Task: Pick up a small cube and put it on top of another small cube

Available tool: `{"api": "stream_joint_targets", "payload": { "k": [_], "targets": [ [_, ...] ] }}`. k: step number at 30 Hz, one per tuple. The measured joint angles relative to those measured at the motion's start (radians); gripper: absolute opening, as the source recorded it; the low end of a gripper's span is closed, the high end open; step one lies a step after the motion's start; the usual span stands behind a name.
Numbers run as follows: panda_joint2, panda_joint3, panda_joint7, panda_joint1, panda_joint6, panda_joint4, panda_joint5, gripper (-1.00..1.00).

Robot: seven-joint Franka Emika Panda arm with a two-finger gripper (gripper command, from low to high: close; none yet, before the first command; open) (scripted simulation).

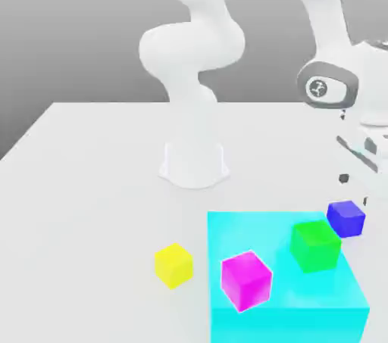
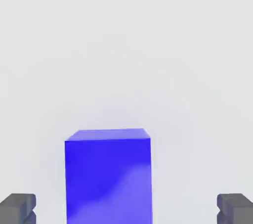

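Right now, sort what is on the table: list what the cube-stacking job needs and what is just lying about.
Belongs to the job:
- dark blue cube, the small one to pick up, with the gripper standing open either side of it

Lying about, as far as I can judge:
- green cube
- magenta cube
- yellow cube
- cyan block

Simulated robot test bench, plain white table [image 1: 91, 182], grey backdrop, flat cyan pad [image 1: 280, 311], coloured cubes
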Motion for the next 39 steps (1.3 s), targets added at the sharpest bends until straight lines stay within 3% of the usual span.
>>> {"api": "stream_joint_targets", "payload": {
  "k": [5, 6, 13, 21, 34, 38, 39],
  "targets": [
    [0.143, -0.155, 0.114, 0.119, 0.108, 0.029, -0.155, 0.0],
    [0.161, -0.179, 0.124, 0.14, 0.123, 0.033, -0.17, -1.0],
    [0.161, -0.18, 0.128, 0.14, 0.122, 0.033, -0.174, -1.0],
    [-0.049, -0.018, -0.059, 0.036, -0.036, -0.013, 0.076, -1.0],
    [-0.29, -0.202, 0.189, -0.261, -0.523, 0.237, 0.196, -1.0],
    [-0.206, -0.216, 0.217, -0.281, -0.419, 0.218, 0.191, -1.0],
    [-0.186, -0.217, 0.221, -0.281, -0.392, 0.211, 0.188, 1.0]
  ]
}}
